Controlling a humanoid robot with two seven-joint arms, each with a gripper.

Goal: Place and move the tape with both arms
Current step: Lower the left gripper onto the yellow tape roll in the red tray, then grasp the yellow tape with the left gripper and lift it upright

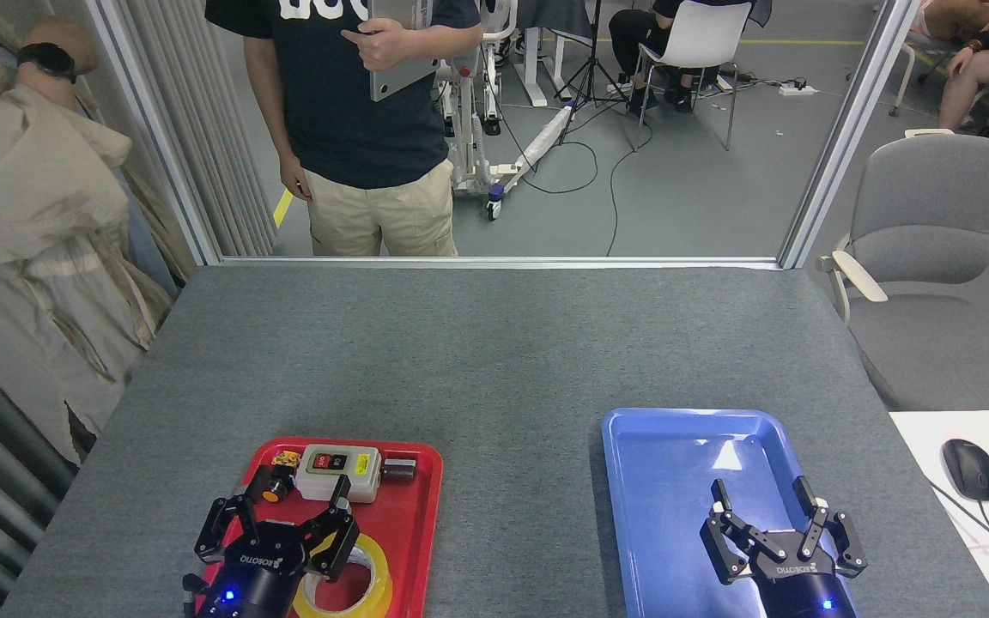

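Head view: tape (372,573) lies flat, core upward.

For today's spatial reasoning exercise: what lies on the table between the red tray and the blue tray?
Nothing. In the head view, the stretch between the red tray and the blue tray is bare grey table.

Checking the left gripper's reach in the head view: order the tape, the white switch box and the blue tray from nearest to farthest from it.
From the left gripper:
1. Tape, just right of it, red tray.
2. White switch box, beyond it, same tray.
3. Blue tray, far right.
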